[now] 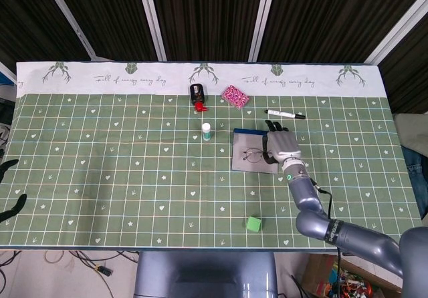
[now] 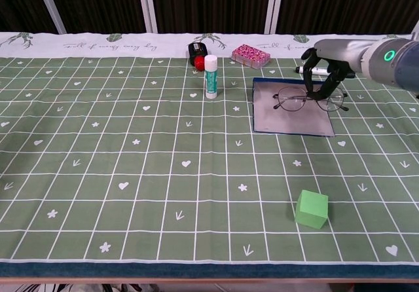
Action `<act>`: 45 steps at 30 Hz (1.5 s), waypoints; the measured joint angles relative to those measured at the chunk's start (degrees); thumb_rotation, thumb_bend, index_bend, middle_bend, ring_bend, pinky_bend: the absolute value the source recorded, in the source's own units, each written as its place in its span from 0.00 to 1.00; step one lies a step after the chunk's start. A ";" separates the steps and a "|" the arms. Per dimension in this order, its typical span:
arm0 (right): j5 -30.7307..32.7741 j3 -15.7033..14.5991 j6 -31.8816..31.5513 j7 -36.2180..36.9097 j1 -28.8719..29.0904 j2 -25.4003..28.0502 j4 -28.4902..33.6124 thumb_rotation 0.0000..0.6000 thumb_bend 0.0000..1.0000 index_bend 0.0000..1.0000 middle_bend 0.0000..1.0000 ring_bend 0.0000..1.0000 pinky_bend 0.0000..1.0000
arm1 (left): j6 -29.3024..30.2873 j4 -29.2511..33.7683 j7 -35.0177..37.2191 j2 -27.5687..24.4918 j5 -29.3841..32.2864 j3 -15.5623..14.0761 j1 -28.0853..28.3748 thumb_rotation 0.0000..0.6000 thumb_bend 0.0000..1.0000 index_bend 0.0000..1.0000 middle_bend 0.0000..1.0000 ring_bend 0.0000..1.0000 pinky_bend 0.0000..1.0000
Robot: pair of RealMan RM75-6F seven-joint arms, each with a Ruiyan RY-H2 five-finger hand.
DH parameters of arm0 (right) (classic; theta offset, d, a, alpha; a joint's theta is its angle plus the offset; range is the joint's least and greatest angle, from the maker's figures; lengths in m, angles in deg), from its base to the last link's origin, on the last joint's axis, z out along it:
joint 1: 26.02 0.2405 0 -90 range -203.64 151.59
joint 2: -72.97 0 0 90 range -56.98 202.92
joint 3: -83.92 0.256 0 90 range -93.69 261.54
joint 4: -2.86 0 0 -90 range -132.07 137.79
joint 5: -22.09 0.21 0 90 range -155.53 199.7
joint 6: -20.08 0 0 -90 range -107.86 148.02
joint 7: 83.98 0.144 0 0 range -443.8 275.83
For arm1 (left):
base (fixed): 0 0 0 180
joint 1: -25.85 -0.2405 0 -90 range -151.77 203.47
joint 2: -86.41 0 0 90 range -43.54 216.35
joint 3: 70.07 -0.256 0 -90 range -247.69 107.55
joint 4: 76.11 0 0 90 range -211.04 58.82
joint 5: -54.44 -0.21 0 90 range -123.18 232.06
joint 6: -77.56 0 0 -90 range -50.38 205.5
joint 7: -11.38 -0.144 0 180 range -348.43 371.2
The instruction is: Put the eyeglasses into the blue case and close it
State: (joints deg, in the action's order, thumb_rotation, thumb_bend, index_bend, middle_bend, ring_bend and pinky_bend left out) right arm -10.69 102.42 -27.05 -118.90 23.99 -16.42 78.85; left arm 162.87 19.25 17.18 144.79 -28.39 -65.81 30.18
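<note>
My right hand (image 1: 281, 145) (image 2: 324, 69) grips the thin-framed eyeglasses (image 1: 253, 155) (image 2: 301, 100) by the bridge between the lenses and holds them over the open blue case (image 1: 251, 158) (image 2: 288, 118). The case lies flat on the green cloth with its grey lining up and a blue rim along its far edge. The lenses hang above the lining's far half; I cannot tell whether they touch it. Of my left hand (image 1: 10, 191), only dark fingertips show at the left edge of the head view, holding nothing.
A green cube (image 1: 253, 224) (image 2: 311, 209) sits near the front edge. A glue stick (image 1: 206, 131) (image 2: 210, 76) stands left of the case. Behind it lie a black-and-red object (image 1: 196, 95) (image 2: 197, 55), a pink packet (image 1: 235, 96) (image 2: 251, 54) and a marker (image 1: 284, 114).
</note>
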 measured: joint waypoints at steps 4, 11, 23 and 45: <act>2.49 0.25 1.11 -0.83 2.42 -1.68 -4.47 1.00 0.49 0.66 0.03 0.03 0.18 | -0.09 -0.10 0.07 0.03 0.08 0.05 0.05 1.00 0.31 0.16 0.00 0.00 0.00; 4.56 0.08 1.76 -1.09 4.96 -4.78 -10.23 1.00 0.49 0.67 0.03 0.03 0.18 | -0.22 -0.12 0.06 0.11 0.35 0.14 0.09 1.00 0.31 0.16 0.00 0.00 0.00; 6.36 0.12 4.17 -0.23 7.87 -9.38 -19.27 1.00 0.49 0.67 0.03 0.02 0.18 | -0.37 -0.18 0.26 0.04 0.58 0.27 0.13 1.00 0.31 0.16 0.00 0.00 0.00; 6.03 -0.08 5.90 0.37 10.23 -12.20 -23.20 1.00 0.49 0.67 0.03 0.02 0.18 | -0.69 -0.22 0.19 0.07 0.80 0.29 0.23 1.00 0.31 0.16 0.00 0.00 0.00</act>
State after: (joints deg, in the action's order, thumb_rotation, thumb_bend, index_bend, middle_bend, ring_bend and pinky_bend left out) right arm -4.67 102.34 -21.15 -118.53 34.22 -28.62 55.65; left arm 162.18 19.03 17.37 144.86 -27.59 -65.52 30.41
